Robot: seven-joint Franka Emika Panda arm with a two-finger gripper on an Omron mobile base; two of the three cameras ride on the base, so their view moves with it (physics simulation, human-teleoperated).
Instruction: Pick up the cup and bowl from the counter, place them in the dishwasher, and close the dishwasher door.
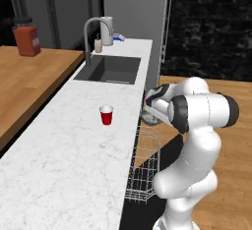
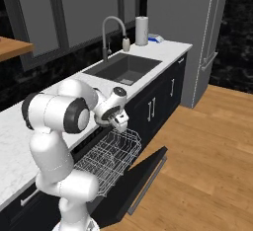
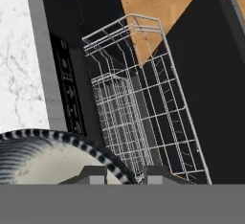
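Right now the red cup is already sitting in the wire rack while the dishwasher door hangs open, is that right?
Not quite: the red cup stands on the white counter, as the left base view shows. The wire rack holds no cup, and the dishwasher door does hang open.

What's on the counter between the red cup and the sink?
Nothing: in the left base view, only bare marble counter lies between the cup and the sink.

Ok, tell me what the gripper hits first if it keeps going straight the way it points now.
Probably the white wire rack of the open dishwasher: the gripper, with the bowl at its fingertips, looks down into it. Behind the wires lies the dishwasher door. Depth is hard to judge.
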